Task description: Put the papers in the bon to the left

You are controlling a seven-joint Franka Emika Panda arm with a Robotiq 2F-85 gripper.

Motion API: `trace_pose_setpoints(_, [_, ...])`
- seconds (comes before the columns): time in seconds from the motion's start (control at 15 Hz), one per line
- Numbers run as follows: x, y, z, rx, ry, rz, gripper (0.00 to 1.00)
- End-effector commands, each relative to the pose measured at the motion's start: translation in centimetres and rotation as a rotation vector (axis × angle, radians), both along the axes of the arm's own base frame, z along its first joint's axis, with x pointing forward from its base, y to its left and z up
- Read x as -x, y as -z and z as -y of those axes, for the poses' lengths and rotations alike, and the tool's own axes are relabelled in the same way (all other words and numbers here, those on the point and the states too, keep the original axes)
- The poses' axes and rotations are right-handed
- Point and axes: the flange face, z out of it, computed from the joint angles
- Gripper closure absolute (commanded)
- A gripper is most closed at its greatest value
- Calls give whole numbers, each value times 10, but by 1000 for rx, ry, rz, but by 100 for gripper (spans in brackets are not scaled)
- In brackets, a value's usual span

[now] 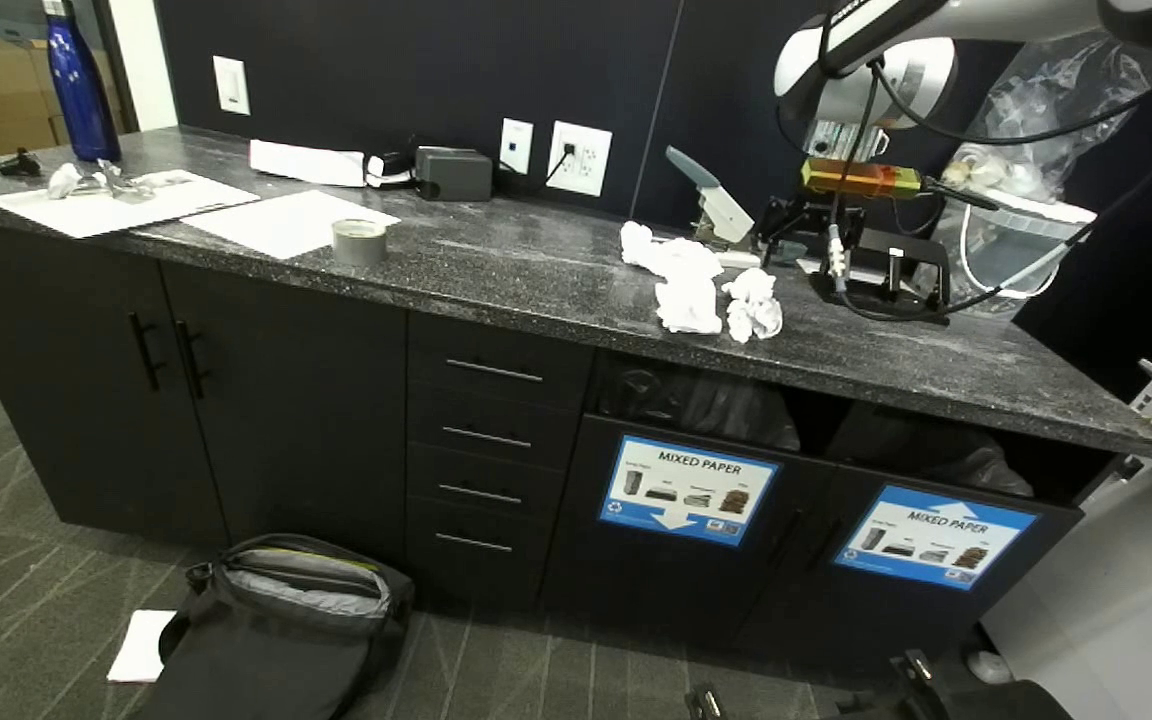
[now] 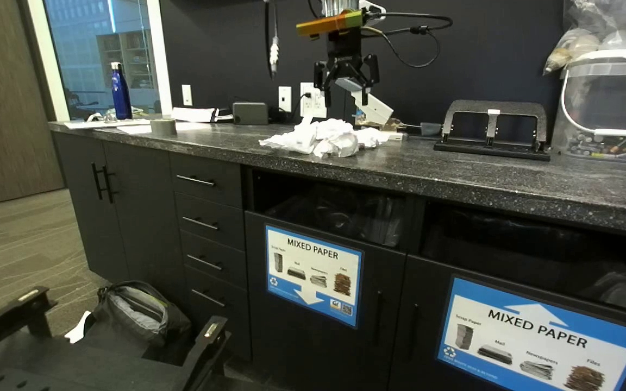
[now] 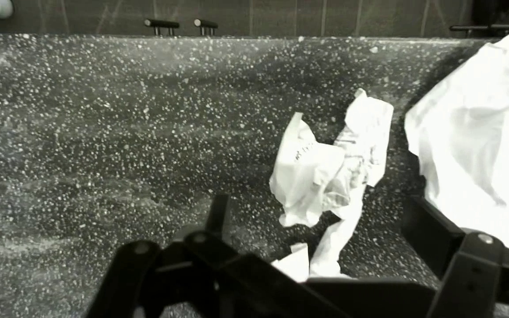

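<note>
Beneath the counter (image 2: 590,172), we see two plastic-lined bins (image 1: 751,412), contents hidden; on it, crumpled papers (image 2: 340,140) and a bucket (image 2: 612,69) holding small items (image 2: 601,147). Above it, our gripper (image 2: 346,100) points down, spread wide.

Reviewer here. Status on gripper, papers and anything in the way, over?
Black two-fingered gripper open, empty. Crumpled white papers on black speckled countertop, not yet binned. Grey-and-white stapler-like tool close behind them, possible snag.
</note>
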Motion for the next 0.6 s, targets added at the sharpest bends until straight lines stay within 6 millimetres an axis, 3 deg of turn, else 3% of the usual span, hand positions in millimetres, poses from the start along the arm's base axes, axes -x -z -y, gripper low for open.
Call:
trace_pose_setpoints(0.0, [-21, 16, 13, -20, 27, -86, 0])
trace_pose_setpoints(0.53, [-31, 21, 31, -163, 36, -110, 0])
